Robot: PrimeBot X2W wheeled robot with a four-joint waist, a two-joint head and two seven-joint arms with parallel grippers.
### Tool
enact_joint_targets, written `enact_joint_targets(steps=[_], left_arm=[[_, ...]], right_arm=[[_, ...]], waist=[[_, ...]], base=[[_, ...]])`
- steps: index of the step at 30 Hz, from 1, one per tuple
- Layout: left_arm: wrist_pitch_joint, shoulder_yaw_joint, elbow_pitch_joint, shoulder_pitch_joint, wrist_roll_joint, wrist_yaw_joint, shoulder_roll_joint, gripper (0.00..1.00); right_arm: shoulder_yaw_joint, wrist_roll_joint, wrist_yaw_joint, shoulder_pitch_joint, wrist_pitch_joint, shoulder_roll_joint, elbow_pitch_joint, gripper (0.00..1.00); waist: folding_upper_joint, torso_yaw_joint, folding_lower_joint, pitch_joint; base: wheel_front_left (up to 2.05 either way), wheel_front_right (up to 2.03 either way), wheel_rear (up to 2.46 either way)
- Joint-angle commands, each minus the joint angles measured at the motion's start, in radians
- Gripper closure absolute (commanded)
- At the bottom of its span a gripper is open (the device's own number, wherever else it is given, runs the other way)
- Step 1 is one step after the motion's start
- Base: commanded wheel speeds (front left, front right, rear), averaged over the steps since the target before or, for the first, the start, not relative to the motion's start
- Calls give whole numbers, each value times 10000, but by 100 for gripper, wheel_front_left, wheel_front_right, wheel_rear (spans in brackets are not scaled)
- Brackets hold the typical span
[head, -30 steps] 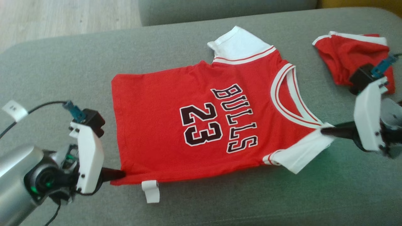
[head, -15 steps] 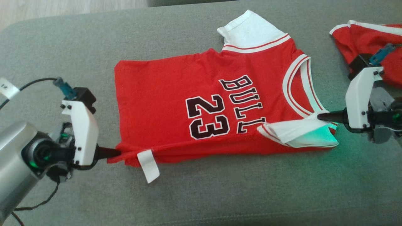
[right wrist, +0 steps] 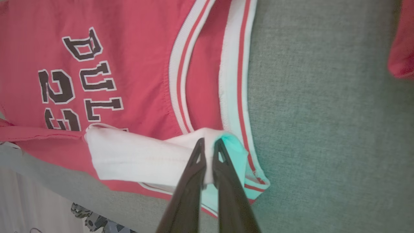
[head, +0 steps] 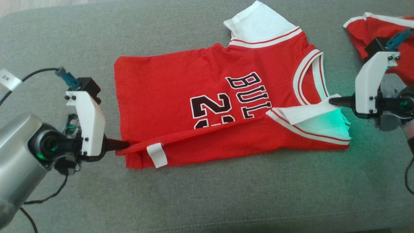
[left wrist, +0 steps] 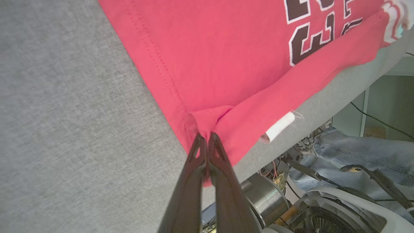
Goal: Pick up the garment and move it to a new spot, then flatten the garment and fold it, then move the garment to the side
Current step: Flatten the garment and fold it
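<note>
My left pincer is clamped on a hem corner of the jersey, my right pincer on its white sleeve.

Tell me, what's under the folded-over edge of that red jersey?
More of the jersey: the folded edge lies over its front, hiding most of the black 3 and the last letters. The 2 and BUL show.

Soft even daylight casts faint shadows, and a green glow tints the white sleeve.

Likely a home: grey fabric sofa, pale wooden floor.
</note>
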Motion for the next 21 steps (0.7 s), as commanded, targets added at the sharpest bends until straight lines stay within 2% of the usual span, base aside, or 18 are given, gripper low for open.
enact_joint_targets(steps=[1,3,4,5,6,10,13,15,18,21], left_arm=[[-51,587,-4,-675,1,-32,292,100],[-110,610,127,-754,36,-47,208,100],[-187,626,198,-783,78,-48,173,63],[-236,629,276,-796,105,-54,135,12],[-277,634,348,-794,112,-79,102,0],[-613,705,496,-768,221,-186,89,0],[-1574,870,557,-766,681,-328,164,0],[-2595,1077,526,-725,1077,-424,204,0],[-4551,1378,476,-530,1933,-286,253,0],[-6940,1692,75,161,2808,251,276,0]], right_arm=[[-228,-342,-9,-448,-175,51,-181,100],[-401,-603,-9,-530,-511,243,-157,100],[-495,-730,-9,-558,-778,339,-158,73],[-567,-839,-9,-568,-1067,430,-162,37],[-599,-929,-9,-552,-1339,515,-181,0],[-672,-1179,-9,-399,-2149,657,-207,0],[-684,-1464,-9,-187,-3264,666,-350,0],[-775,-1562,-9,19,-4206,688,-506,0],[-827,-1792,-9,427,-5683,713,-851,0],[-1086,-2154,-9,1151,-7811,847,-1491,0]], waist=[[0,-31,-1,56],[0,-53,-1,79],[0,-62,-1,78],[0,-71,-1,56],[0,-78,-1,10],[0,-90,-1,-218],[0,-108,-1,-533],[0,-119,-1,-772],[0,-142,-1,-1157],[0,-164,-1,-1645]], base=[[0,0,0],[0,0,0],[0,0,0],[0,0,0],[0,0,0],[0,0,0],[0,0,0],[0,0,0],[0,0,0],[0,0,0]])
